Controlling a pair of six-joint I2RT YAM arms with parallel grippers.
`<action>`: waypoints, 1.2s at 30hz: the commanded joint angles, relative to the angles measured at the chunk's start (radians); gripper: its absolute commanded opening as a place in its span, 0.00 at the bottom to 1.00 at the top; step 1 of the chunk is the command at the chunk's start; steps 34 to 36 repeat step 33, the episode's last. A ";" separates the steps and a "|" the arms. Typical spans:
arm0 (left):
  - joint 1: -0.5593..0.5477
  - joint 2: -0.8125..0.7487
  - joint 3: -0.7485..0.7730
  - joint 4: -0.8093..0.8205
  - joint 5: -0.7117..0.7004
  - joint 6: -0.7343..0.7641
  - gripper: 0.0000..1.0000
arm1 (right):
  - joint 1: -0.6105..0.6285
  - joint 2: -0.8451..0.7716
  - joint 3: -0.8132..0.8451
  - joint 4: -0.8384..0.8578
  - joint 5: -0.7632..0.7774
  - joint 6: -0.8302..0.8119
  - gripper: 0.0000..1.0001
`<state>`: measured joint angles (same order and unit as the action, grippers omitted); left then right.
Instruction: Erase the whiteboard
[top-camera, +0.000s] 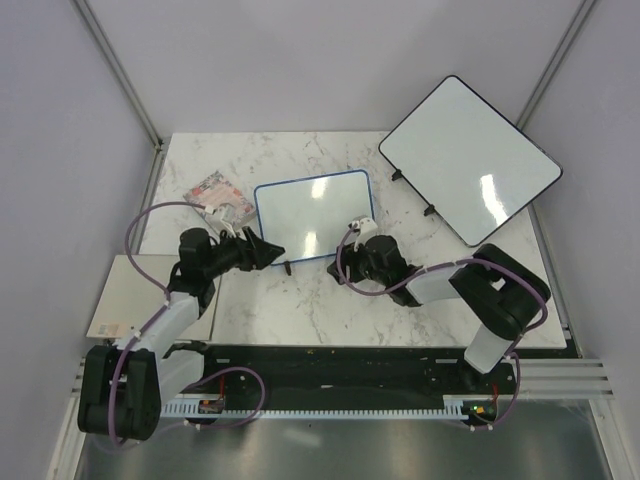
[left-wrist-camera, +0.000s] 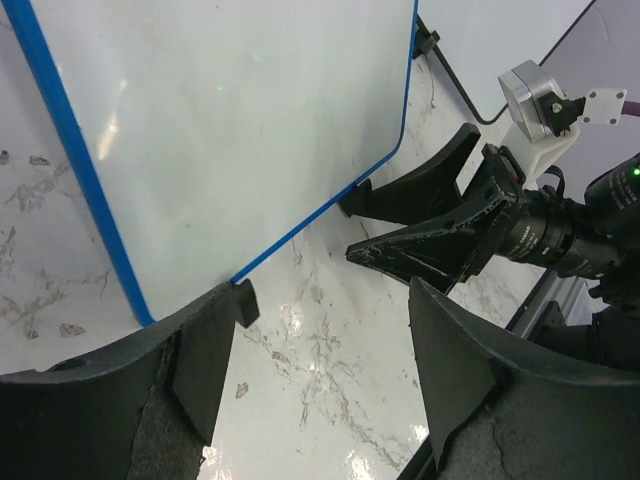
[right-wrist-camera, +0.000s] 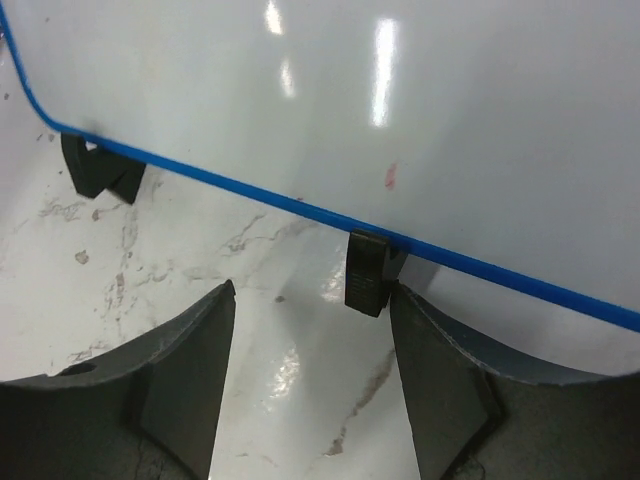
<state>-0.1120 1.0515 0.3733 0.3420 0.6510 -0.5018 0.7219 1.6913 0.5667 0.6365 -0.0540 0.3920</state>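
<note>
Two boards sit on the marble table (top-camera: 300, 300): a larger dark-framed board (top-camera: 470, 160) beyond the whiteboard's far right corner, and the blue-framed whiteboard (top-camera: 313, 215) mid-table on small black feet (right-wrist-camera: 365, 272). Only the right wrist view shows a faint red smear (right-wrist-camera: 390, 177) near its lower edge. A small packet (top-camera: 220, 197) lies left of it, and the left gripper (top-camera: 272, 252) and right gripper (top-camera: 356, 233), both spread and empty, flank its near corners.

Small whiteboard (top-camera: 315, 215) mid-table (top-camera: 300, 310): glossy white face, thin blue rounded frame. Rests on small black feet (right-wrist-camera: 366, 272) along near edge, corners skewed slightly to table edges. Bears small reddish mark (right-wrist-camera: 390, 177) near bottom edge.
</note>
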 joint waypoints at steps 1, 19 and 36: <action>-0.015 -0.034 -0.019 0.006 -0.017 -0.007 0.75 | 0.059 0.051 0.035 -0.080 -0.006 -0.004 0.70; -0.057 -0.191 0.022 -0.173 -0.169 0.019 0.99 | 0.088 -0.352 0.036 -0.401 0.219 -0.028 0.91; -0.112 -0.226 0.052 -0.235 -0.257 0.055 0.99 | 0.086 -0.598 0.032 -0.581 0.644 -0.091 0.98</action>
